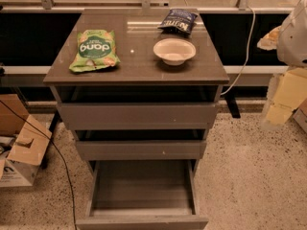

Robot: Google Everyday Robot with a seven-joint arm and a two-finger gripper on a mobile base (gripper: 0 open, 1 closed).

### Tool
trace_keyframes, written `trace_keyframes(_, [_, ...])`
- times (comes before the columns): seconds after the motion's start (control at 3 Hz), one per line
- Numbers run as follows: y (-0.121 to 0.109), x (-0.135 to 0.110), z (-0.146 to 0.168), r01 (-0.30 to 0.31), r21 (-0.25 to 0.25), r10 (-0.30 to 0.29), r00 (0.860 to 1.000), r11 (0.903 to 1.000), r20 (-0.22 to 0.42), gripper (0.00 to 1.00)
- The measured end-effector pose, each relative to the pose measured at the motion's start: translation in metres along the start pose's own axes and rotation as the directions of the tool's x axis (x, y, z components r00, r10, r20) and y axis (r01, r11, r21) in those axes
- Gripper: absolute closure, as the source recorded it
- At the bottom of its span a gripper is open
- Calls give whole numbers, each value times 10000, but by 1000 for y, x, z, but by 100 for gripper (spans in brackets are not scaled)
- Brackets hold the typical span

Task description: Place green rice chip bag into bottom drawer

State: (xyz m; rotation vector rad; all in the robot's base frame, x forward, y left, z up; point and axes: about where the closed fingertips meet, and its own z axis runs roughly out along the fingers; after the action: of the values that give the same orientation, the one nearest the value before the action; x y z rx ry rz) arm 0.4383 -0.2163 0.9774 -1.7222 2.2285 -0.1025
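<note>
The green rice chip bag (94, 50) lies flat on the left part of the cabinet top, its logo upside down to me. The bottom drawer (142, 213) is pulled out towards me and its inside is empty. The two drawers above it are nearly shut. My gripper (283, 99) shows as a blurred white and yellow shape at the right edge, off to the right of the cabinet and far from the bag. It holds nothing that I can see.
A white bowl (174, 50) and a dark blue chip bag (178, 20) sit on the right part of the cabinet top (139, 66). Cardboard boxes (19, 145) and a black cable (57, 152) lie on the floor at the left. A white cable (247, 47) hangs at the right.
</note>
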Motion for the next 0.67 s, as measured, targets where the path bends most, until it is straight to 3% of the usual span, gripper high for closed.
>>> trace_keyframes(0.33, [0,0,0,2,1,-2,10000,10000,3,0])
trace_keyframes(0.67, [-3,-26,0,381,170,-391,9974,9991,602,0])
